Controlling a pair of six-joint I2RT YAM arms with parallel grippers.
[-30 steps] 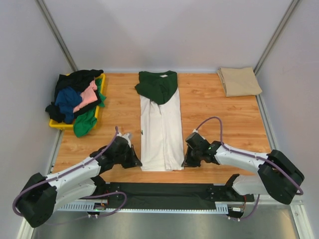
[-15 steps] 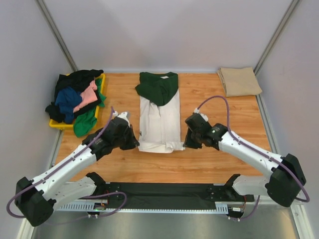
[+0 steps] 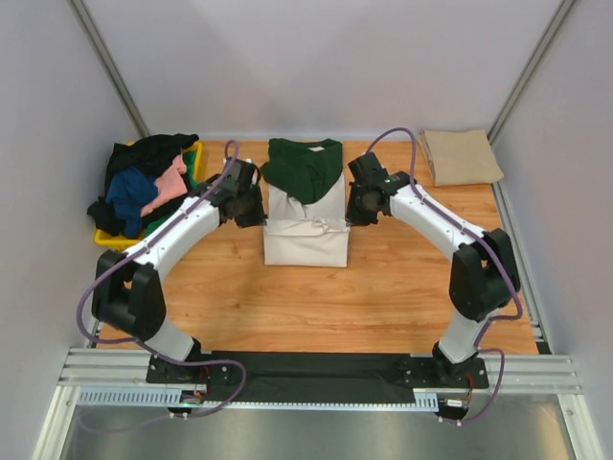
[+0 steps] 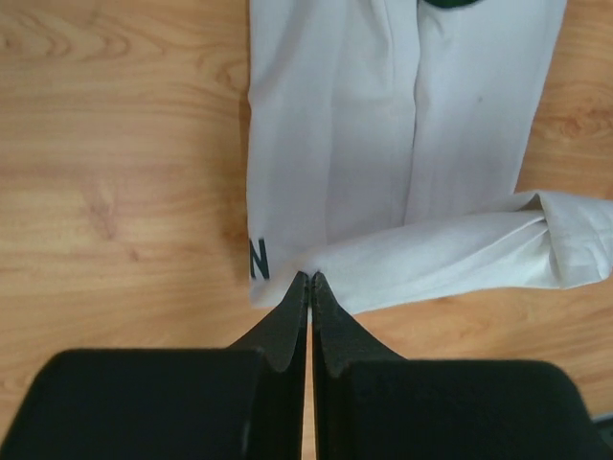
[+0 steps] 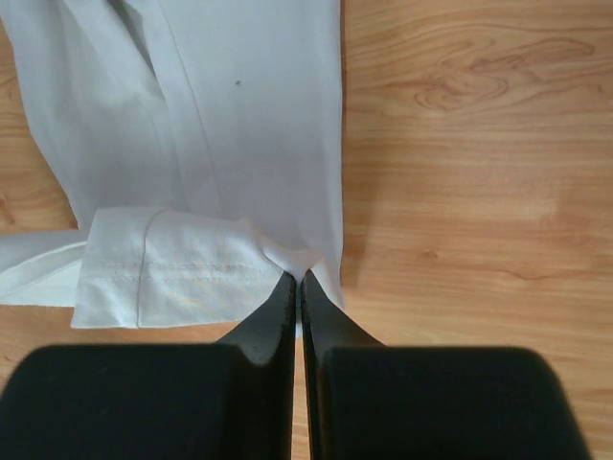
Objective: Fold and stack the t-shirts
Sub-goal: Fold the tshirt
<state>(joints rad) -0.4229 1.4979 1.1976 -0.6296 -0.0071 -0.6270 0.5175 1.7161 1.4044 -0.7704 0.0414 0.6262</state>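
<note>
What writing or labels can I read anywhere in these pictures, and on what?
"N": one black letter on the cream t-shirt, at its folded edge beside the left gripper; any further print is hidden in the fold.
No text can be read on the tan t-shirt or the pile of clothes.

Count: 2 claws, left gripper and right gripper, both pinched on the 1 cream tee lying between them. 1 tan tee, folded, well beyond the right gripper; 1 yellow tray just outside the left gripper. Heap of tees in it shows 4 colours — black, blue, pink, green — so at least 4, exact number can't tell.
</note>
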